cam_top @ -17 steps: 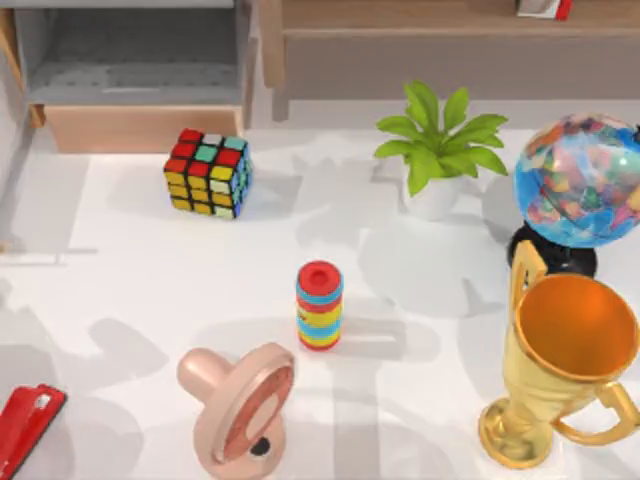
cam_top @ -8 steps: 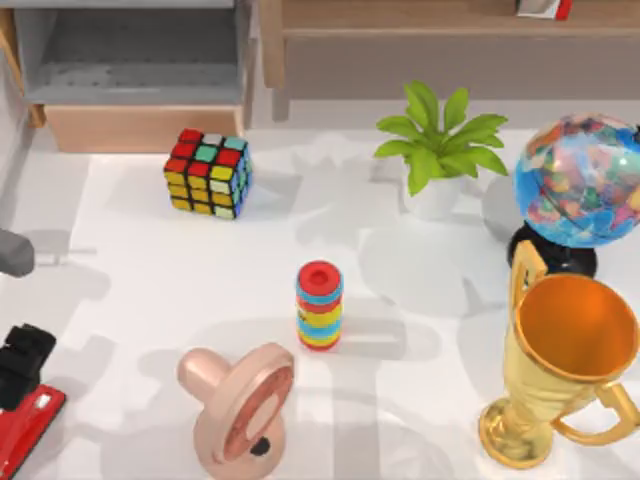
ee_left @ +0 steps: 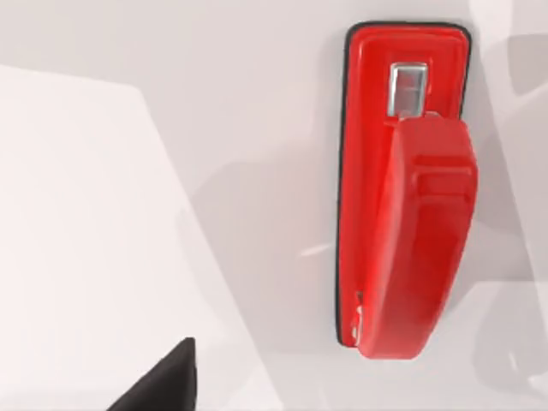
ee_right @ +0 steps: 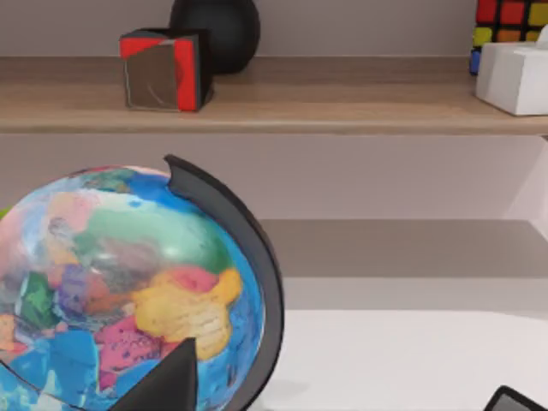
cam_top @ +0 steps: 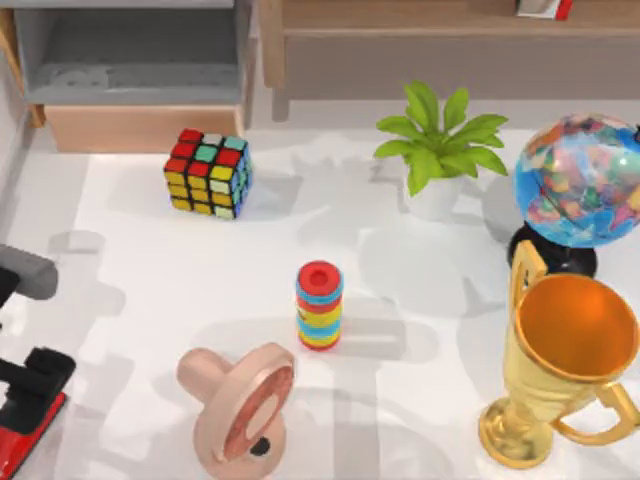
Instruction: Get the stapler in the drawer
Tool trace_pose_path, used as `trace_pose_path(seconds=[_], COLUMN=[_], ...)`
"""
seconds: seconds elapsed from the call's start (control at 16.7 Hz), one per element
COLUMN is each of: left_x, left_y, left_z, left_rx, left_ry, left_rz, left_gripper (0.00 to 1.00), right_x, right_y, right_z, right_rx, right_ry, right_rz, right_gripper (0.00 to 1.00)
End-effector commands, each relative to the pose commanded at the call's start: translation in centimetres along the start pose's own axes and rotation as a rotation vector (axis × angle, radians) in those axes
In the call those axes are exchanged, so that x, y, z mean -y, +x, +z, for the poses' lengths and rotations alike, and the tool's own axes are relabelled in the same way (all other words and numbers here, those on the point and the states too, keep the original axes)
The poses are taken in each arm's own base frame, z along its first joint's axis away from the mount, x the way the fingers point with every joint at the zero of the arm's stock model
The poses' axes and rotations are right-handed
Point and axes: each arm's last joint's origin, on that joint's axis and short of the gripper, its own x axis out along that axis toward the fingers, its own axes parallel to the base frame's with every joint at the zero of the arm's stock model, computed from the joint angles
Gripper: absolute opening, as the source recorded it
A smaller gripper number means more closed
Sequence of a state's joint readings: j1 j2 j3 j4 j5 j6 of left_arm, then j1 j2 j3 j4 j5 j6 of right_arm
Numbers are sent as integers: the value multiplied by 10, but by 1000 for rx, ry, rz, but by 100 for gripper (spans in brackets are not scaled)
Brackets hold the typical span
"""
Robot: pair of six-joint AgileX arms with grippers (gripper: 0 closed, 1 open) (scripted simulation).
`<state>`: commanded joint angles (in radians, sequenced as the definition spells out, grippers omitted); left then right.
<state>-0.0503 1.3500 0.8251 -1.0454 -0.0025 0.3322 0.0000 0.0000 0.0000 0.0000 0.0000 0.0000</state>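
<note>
at the lower left of the top view i see my left gripper [cam_top: 30, 385], black, hovering over the upper end of the stapler [cam_top: 20, 440], which lies on the white surface [cam_top: 150, 270] at the frame's bottom left corner. i cannot tell whether its fingers are apart or together. in the left wrist view the stapler [ee_left: 402, 197] lies flat and untouched, its silver strip showing near one end. the drawer [cam_top: 135, 75] sits open in the upper left, grey inside with a tan front panel. just in front of it stands a rubik's cube [cam_top: 208, 172], then a striped ring stack [cam_top: 319, 305] at centre, a plant [cam_top: 440, 150], and a globe [cam_top: 580, 185] and a gold trophy [cam_top: 560, 370] at the right edge. my right arm stays parked near the globe [ee_right: 128, 291].
</note>
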Motion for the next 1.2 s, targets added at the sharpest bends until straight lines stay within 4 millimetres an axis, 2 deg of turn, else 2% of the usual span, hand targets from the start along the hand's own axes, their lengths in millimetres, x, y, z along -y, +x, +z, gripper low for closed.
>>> trace_pose_path(seconds=[0.24, 0.72, 1.02, 1.2], left_x=[0, 0, 0, 0], left_y=[5, 66, 70, 70], left_z=[0, 1, 0, 0], left_rx=[-2, 3, 0, 0], left_ry=[-1, 0, 0, 0], left_rz=[-2, 1, 0, 0], left_gripper=[100, 100, 100, 77], right_x=[0, 0, 0, 0], right_y=[0, 0, 0, 0], right_z=[0, 0, 0, 0], right_rx=[0, 0, 0, 0], right_ry=[0, 0, 0, 0], right_rz=[0, 0, 0, 0], right_gripper=[100, 100, 100, 100])
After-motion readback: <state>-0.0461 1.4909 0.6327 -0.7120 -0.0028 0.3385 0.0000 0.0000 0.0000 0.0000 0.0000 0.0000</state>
